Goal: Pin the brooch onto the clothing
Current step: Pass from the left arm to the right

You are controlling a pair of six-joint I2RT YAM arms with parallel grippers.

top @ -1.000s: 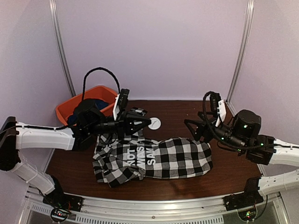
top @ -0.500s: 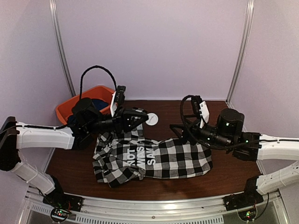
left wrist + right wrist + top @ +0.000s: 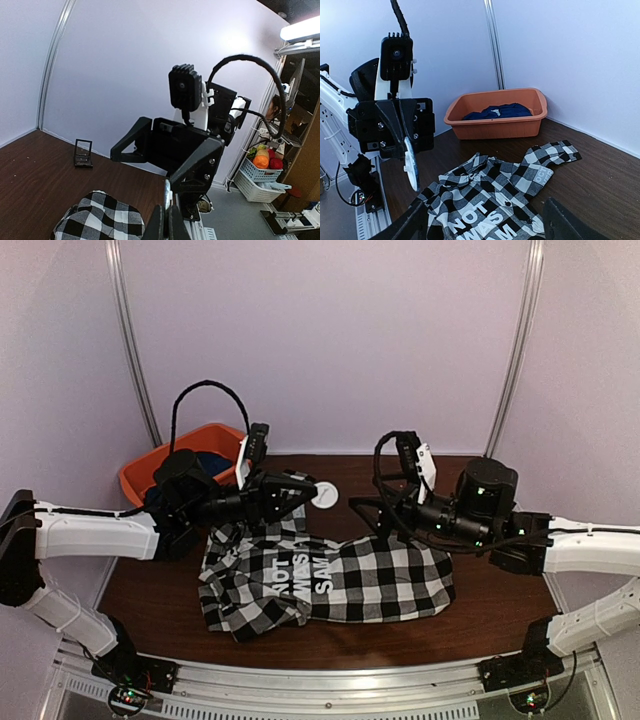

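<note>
The clothing, a black-and-white checked shirt [image 3: 340, 575] with white block lettering, lies flat on the table; it also shows in the right wrist view [image 3: 505, 197] and the left wrist view [image 3: 97, 220]. My left gripper [image 3: 308, 496] is above the shirt's collar end, shut on the white round brooch [image 3: 326, 496]. The brooch is edge-on between the jaws in the left wrist view [image 3: 167, 195] and shows in the right wrist view [image 3: 411, 164]. My right gripper [image 3: 372, 518] is open and empty, facing the brooch from the right, a short gap away.
An orange basin [image 3: 170, 462] holding a dark navy garment [image 3: 495, 110] stands at the back left. A small black stand [image 3: 83, 153] sits near the back wall. Metal rails run along the table's front edge.
My right arm has swung left, bringing its open gripper close to the brooch. My left gripper has drawn back slightly with the brooch still held.
</note>
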